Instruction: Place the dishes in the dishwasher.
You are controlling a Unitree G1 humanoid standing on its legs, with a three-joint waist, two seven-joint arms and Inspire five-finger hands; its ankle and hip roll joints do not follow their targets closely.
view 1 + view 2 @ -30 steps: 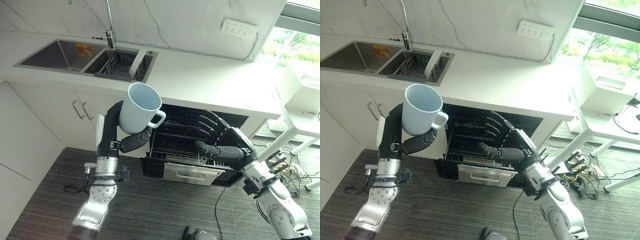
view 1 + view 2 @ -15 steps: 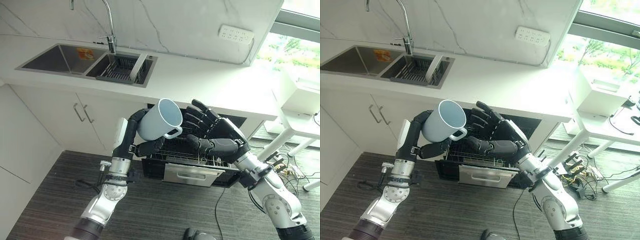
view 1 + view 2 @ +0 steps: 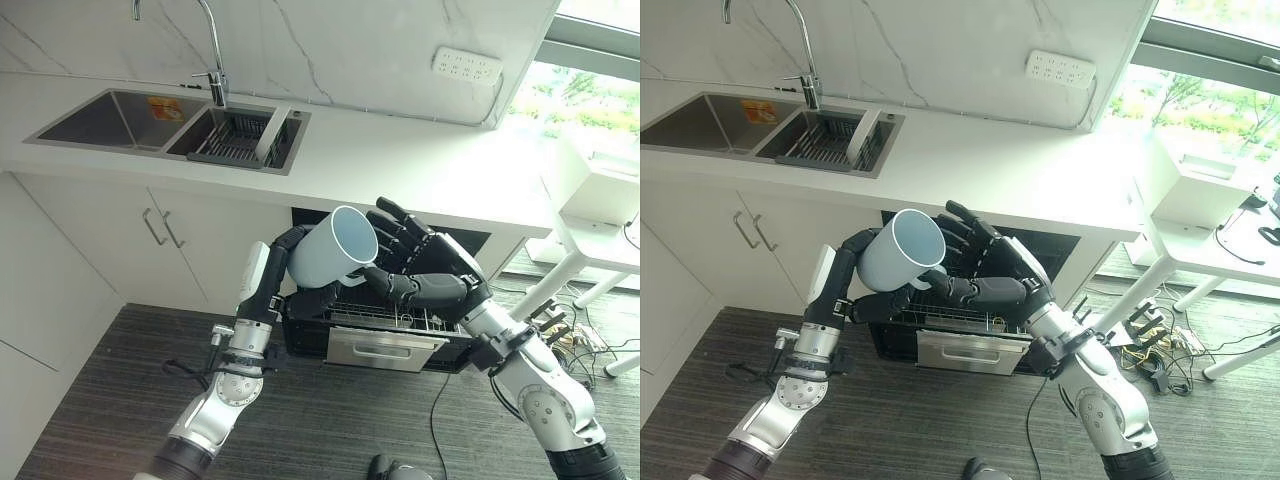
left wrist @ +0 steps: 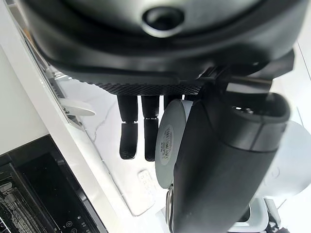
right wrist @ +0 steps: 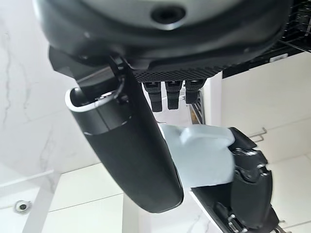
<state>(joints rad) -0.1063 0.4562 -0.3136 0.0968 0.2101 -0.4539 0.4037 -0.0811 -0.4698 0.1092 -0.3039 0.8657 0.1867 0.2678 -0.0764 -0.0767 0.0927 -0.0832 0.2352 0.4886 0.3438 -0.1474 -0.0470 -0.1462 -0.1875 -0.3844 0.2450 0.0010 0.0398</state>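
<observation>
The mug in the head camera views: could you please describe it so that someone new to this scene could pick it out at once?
Find the white countertop with the sink at its far left; beneath it sits the open dishwasher with its rack pulled out. Just above that rack, the left hand has its fingers curled round the mug, with the open right hand beside it. It is pale blue, tilted, its mouth facing the camera.

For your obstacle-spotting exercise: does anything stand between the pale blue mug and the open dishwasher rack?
The left hand holds the pale blue ceramic mug above the silver-grey wire dishwasher rack; the open right hand hovers beside it, over that rack.
</observation>
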